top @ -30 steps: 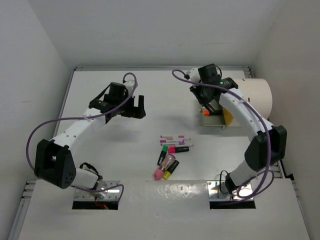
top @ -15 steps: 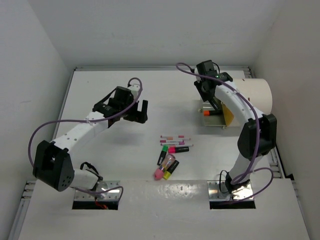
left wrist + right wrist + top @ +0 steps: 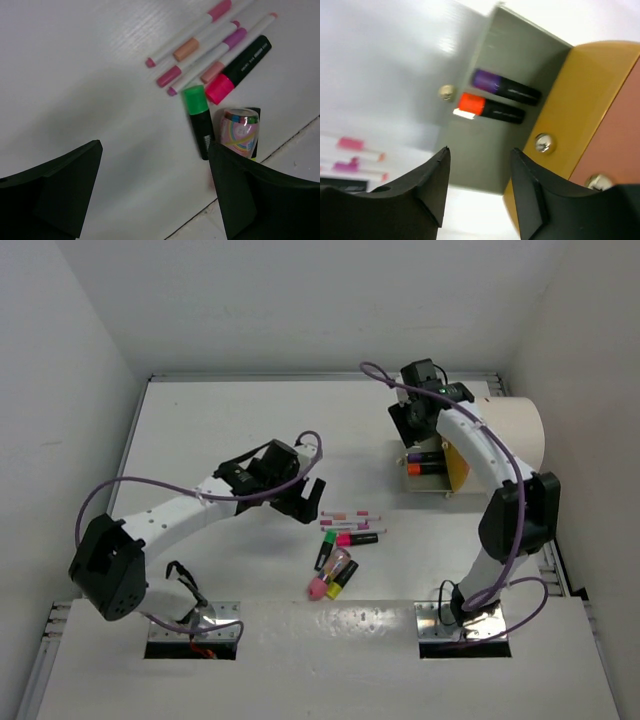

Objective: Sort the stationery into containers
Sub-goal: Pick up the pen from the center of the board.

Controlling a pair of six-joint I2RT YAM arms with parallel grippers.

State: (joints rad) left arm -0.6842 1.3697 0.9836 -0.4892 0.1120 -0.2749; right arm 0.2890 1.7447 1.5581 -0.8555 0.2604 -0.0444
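Observation:
The loose stationery lies mid-table: thin white pens (image 3: 350, 515) (image 3: 192, 47), a pink highlighter (image 3: 357, 538) (image 3: 239, 69), a green one (image 3: 326, 550) (image 3: 198, 120), a yellow one (image 3: 341, 580) and a pink-ended tube (image 3: 326, 578) (image 3: 239, 128). My left gripper (image 3: 303, 502) (image 3: 155, 195) is open and empty just left of the pile, above the table. The cream drum (image 3: 512, 430) has an orange face (image 3: 456, 466) (image 3: 585, 105) with small knobs (image 3: 543, 143). A grey tray (image 3: 425, 484) (image 3: 495, 155) in front of it holds a purple (image 3: 421, 455) (image 3: 505, 86) and an orange highlighter (image 3: 424, 468) (image 3: 490, 108). My right gripper (image 3: 415, 432) (image 3: 480, 175) is open and empty above the tray.
White walls close in the table on the left, back and right. The drum sits against the right wall. A seam (image 3: 280, 150) in the table surface runs near the pile's front side.
My left arm has swung right and nearer, to the edge of the pile. My right gripper has drawn back from the tray, where a purple highlighter now lies beside the orange one.

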